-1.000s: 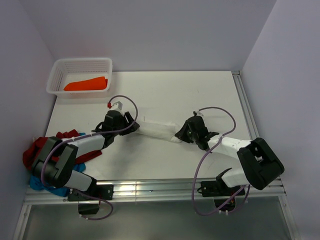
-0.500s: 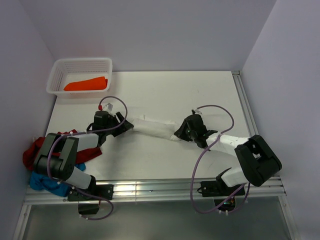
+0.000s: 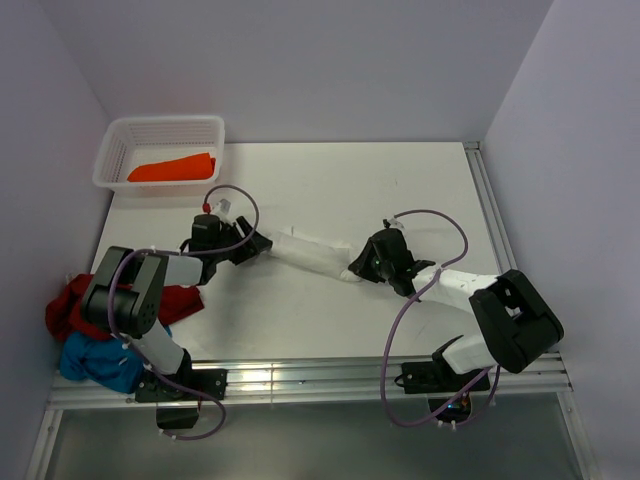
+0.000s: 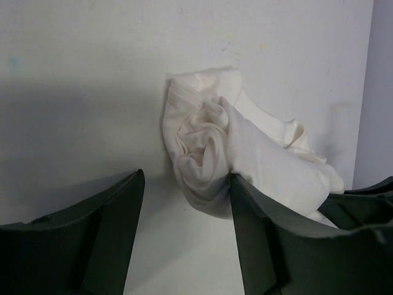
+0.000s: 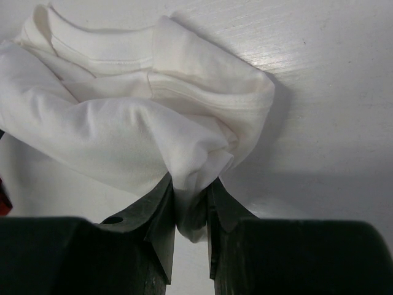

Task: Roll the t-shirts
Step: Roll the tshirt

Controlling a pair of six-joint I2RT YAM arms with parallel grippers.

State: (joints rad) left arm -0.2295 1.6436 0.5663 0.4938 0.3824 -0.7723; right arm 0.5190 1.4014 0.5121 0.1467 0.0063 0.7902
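The right tool (image 5: 191, 193) pinched the 4 o'clock end of the white cloth t-shirt (image 3: 312, 254), a rolled tube lying mid-surface (image 3: 400, 190), its long axis running 4 to 10 o'clock. The left tool (image 4: 186, 184) stood open at its farther end. Rolling looked done; the next move probably needed both ends gripped for a lift towards the white perforated plastic basket (image 3: 165, 119) at 11 o'clock.

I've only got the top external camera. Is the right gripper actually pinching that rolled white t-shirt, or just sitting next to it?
Observer: Pinching. The right wrist camera shows the right gripper shut on a fold of the rolled white cloth t-shirt.
Operator: And the other arm?
Observer: Open. The left gripper has its fingers apart, with the roll's end between them, unclamped.
Operator: How does that end look?
Observer: A loose spiral of layers, not a tight coil.
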